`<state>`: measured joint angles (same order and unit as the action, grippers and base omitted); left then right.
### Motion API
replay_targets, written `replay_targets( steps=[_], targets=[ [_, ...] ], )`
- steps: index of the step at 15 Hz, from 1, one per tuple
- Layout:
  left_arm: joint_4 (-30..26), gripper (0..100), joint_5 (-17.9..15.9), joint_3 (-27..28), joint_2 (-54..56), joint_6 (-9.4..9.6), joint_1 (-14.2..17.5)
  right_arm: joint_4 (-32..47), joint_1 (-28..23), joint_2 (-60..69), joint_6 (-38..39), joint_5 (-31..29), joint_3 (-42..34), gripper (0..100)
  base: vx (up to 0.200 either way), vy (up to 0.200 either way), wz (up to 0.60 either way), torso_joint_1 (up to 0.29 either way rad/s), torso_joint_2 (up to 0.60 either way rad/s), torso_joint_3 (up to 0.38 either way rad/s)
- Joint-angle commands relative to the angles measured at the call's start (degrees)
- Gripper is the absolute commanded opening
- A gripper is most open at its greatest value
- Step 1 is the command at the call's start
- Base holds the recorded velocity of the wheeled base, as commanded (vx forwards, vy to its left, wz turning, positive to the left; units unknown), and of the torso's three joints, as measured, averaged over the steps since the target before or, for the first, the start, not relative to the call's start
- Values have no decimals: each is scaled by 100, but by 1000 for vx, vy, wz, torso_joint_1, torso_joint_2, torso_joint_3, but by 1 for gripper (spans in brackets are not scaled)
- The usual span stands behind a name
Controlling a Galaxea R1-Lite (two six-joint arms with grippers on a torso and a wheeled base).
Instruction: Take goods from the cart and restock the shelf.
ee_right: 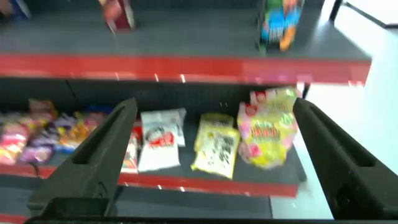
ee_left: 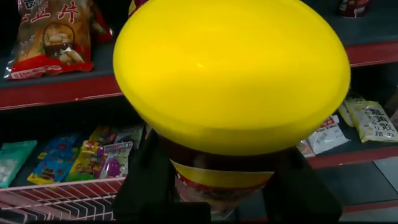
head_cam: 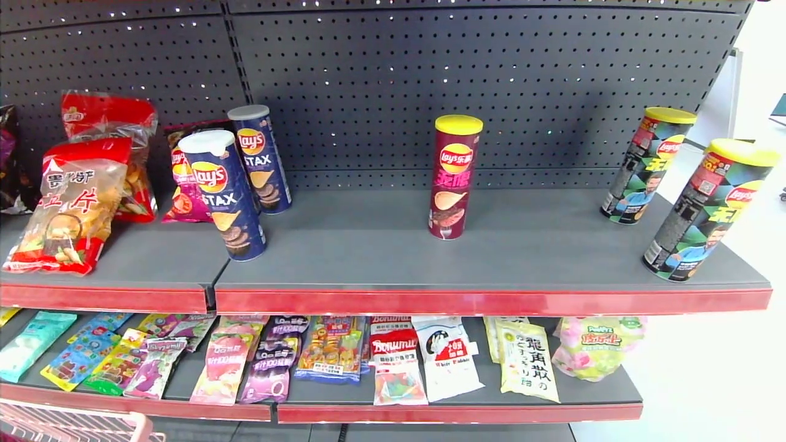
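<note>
Yellow-lidded can [ee_left: 230, 68], maroon body with a yellow band, is closest to the lens. It stands in the left gripper [ee_left: 217, 190], whose dark fingers [ee_left: 144, 186] are clamped on either side of it. The can is held out in front of the upper shelf [head_cam: 491, 301], not on it. Right gripper [ee_right: 211, 155]: fingers [ee_right: 93, 162] spread wide, nothing between them, also in front of the upper shelf and facing the tier below its right end. Pink wire cart [head_cam: 73, 423]: rim sits low, below the upper shelf's left end. Directly under the upper shelf, the lower tier carries flat snack packets [head_cam: 331, 350] in a row, with a pink-and-green bag [head_cam: 599, 347] at the right. On the upper shelf, left to right: red bags [head_cam: 67, 209] leaning back, then two blue cans, the front blue can [head_cam: 224, 196] near the edge and the rear blue can [head_cam: 261, 159] just behind it. A lone maroon can [head_cam: 454, 178] with a yellow lid stands upright mid-shelf, well apart from the others. Two black-and-green cans are at the right end, one [head_cam: 706, 212] near the front and the other [head_cam: 648, 166] farther back. Dark pegboard [head_cam: 430, 73] rises behind the upper shelf.
</note>
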<state>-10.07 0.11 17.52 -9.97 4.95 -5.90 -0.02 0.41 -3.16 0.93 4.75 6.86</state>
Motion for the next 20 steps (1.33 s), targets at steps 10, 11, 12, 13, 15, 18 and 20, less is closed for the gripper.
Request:
replay_targets(
  steps=[10, 11, 12, 13, 15, 18, 20],
  targets=[
    [-48, 0, -292, 120, -163, -108, -34, -1659, 1883, -7181, -769, 1599, 3981, 100, 0, 0, 0, 0, 0, 0],
    [-48, 0, -134, 120, -154, -108, -34, -1808, 1910, -7507, -769, 1669, 4112, 100, 0, 0, 0, 0, 0, 0],
    [-48, 0, -11, 138, -145, -108, -34, -1861, 1919, -7770, -769, 1836, 4288, 100, 0, 0, 0, 0, 0, 0],
    [-48, 0, -2, 138, -137, -108, -34, -1861, 1919, -8104, -778, 2047, 4578, 100, 0, 0, 0, 0, 0, 0],
    [-48, 0, 33, 182, -128, -108, -34, -1870, 1910, -8711, -787, 2135, 5141, 100, 0, 0, 0, 0, 0, 0],
    [-57, 0, 59, 208, -154, -99, -34, -1914, 1919, -9502, -796, 2073, 5809, 100, 0, 0, 0, 0, 0, 0],
    [-57, 0, 59, 208, -172, -99, -34, -1914, 1927, -9748, -840, 2100, 5985, 100, 0, 0, 0, 0, 0, 0]
  ],
)
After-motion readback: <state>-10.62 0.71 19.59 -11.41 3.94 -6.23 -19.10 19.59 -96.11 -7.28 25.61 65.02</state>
